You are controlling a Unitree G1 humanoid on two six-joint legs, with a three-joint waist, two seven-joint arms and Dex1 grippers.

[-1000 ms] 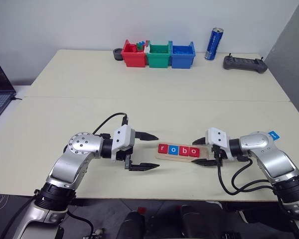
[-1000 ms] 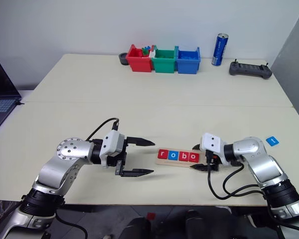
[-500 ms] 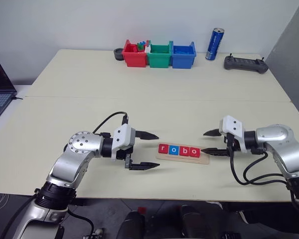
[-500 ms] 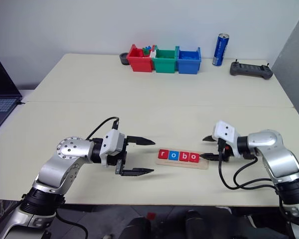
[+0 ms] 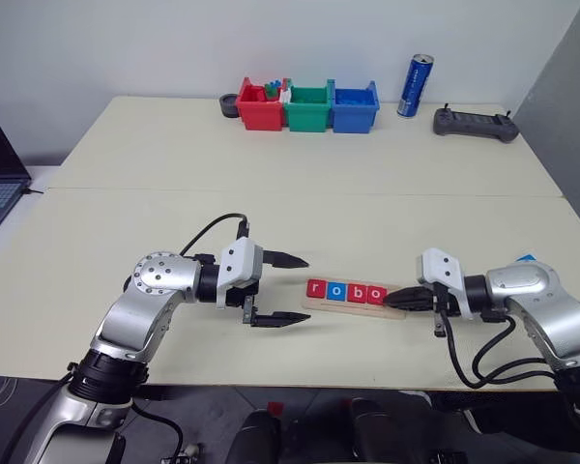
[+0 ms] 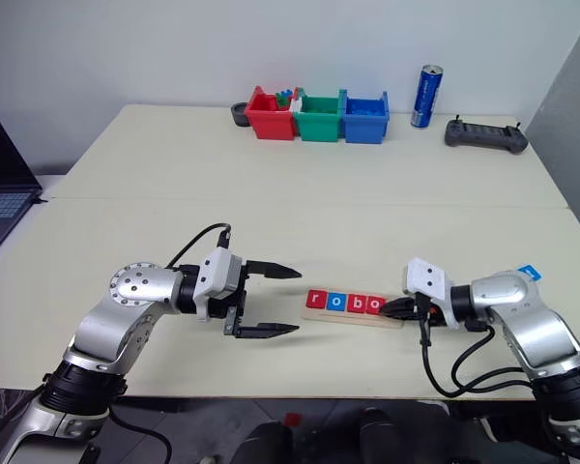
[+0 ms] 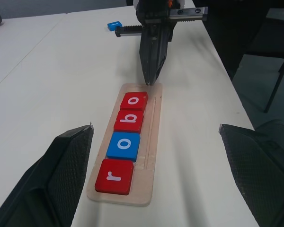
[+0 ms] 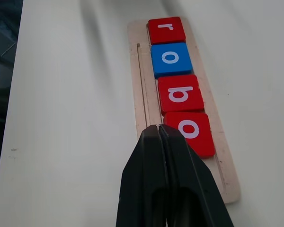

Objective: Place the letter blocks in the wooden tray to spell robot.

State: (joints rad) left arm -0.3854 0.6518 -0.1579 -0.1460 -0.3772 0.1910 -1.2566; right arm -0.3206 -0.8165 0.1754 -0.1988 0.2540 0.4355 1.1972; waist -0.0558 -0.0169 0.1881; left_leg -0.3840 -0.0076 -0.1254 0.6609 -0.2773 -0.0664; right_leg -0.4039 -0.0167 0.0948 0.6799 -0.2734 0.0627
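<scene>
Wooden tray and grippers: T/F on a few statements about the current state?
1. The wooden tray holds four letter blocks, reading r, o, b, o. True.
2. The second block from the r end is red. False: it is blue; the other three are red.
3. The right gripper is shut, its tips at the tray's empty end. True.
4. The left gripper is shut on a block. False: it is open and holds nothing.
5. A blue tile lies on the table beyond the right arm, outside the tray. True.
</scene>
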